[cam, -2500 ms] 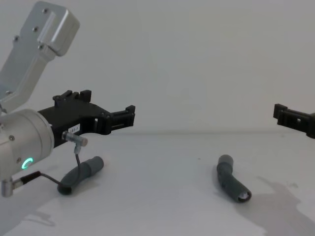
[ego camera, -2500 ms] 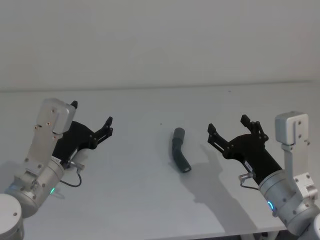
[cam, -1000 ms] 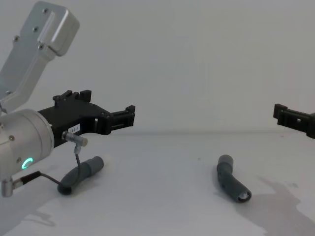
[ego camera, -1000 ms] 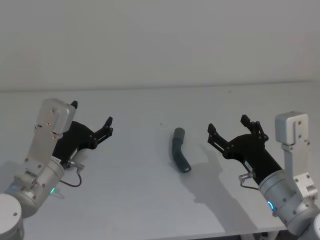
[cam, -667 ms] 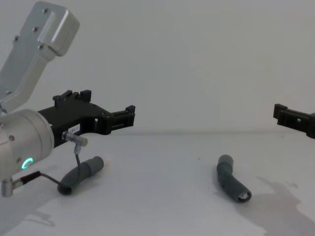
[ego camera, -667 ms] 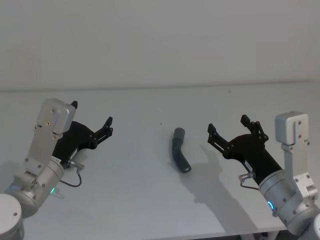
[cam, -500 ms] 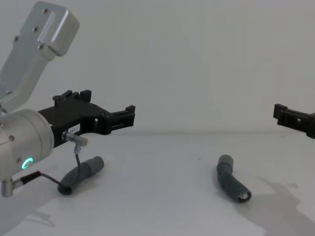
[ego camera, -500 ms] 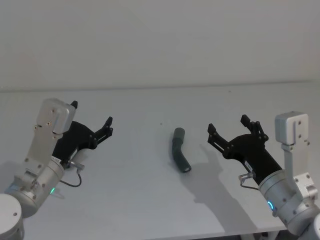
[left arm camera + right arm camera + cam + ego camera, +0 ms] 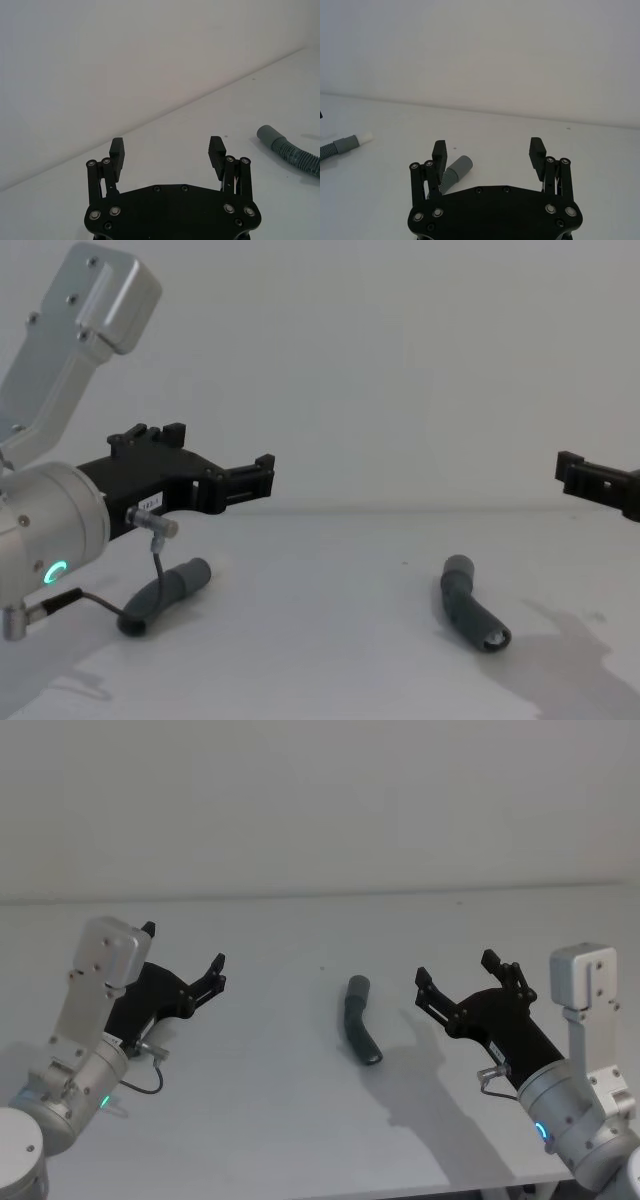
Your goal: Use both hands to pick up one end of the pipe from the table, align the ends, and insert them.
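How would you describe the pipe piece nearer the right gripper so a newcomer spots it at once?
On the white table, between the left gripper and the right gripper, a short dark grey bent pipe piece lies alone, closer to the right one. Its far end is a wider grey collar, whereas the other piece, beneath the left arm, carries a narrow white tip.

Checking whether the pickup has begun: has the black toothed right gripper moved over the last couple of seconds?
No. In the head view the right gripper keeps the same gap to the dark grey bent tube piece lying on the white table.
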